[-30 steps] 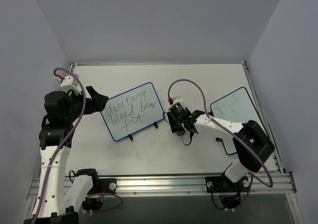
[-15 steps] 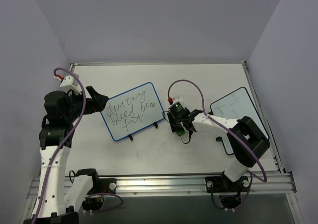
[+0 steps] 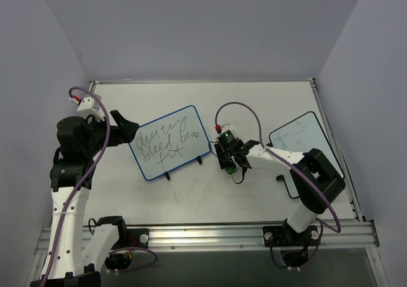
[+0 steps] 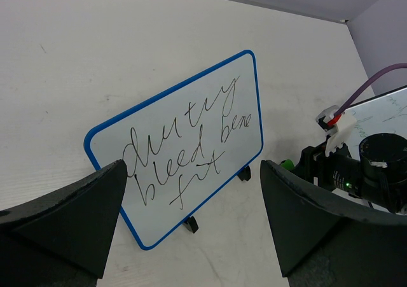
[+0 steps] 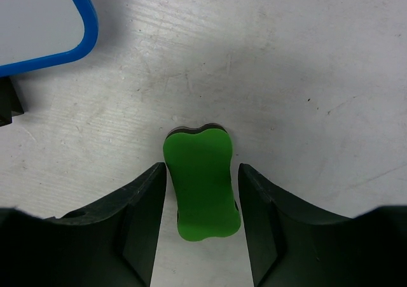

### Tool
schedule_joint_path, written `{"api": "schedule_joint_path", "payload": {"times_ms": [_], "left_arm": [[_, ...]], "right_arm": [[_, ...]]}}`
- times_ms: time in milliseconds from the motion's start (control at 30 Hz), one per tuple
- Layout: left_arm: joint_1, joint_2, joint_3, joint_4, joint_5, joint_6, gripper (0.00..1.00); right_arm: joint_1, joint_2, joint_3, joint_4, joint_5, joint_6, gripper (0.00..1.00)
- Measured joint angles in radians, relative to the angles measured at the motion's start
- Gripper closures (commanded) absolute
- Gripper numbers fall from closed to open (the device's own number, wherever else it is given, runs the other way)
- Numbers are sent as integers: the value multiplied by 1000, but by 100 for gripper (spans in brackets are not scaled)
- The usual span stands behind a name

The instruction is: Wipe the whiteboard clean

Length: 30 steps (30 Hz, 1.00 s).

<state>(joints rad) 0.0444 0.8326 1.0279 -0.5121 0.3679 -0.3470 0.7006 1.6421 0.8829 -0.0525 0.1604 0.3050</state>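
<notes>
The whiteboard (image 3: 170,142), blue-framed with black scribbles, stands tilted on two black feet left of centre; it also shows in the left wrist view (image 4: 184,140). My left gripper (image 3: 127,129) is open and empty, close to the board's left end, with its jaws spread wide toward the board face (image 4: 192,169). A green eraser (image 5: 200,185) lies flat on the table just right of the board's lower right corner. My right gripper (image 5: 201,169) is low over it, one finger on each side with small gaps, open. In the top view the right gripper (image 3: 229,163) mostly hides the eraser (image 3: 231,168).
A second white board with a black frame (image 3: 299,137) lies at the right, partly under my right arm. Purple walls close in the table on the left, back and right. A metal rail (image 3: 203,236) runs along the near edge.
My right arm's elbow has shifted slightly inward while its gripper stays over the eraser. The left arm and the whiteboard have not moved.
</notes>
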Motion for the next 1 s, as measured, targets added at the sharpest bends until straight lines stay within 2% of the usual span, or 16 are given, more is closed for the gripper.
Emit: {"api": "schedule_joint_path", "payload": {"times_ms": [567,767,1000], "left_arm": [[0,0,0,0,0,0,6],[0,0,0,0,0,0,6],[0,0,0,-1,-9,0,6]], "right_arm": [[2,0,-16,-5,-12,8,59],[6,0,-17,-11,-12,10,67],[7,-1,-17,-12,-11,15,87]]}}
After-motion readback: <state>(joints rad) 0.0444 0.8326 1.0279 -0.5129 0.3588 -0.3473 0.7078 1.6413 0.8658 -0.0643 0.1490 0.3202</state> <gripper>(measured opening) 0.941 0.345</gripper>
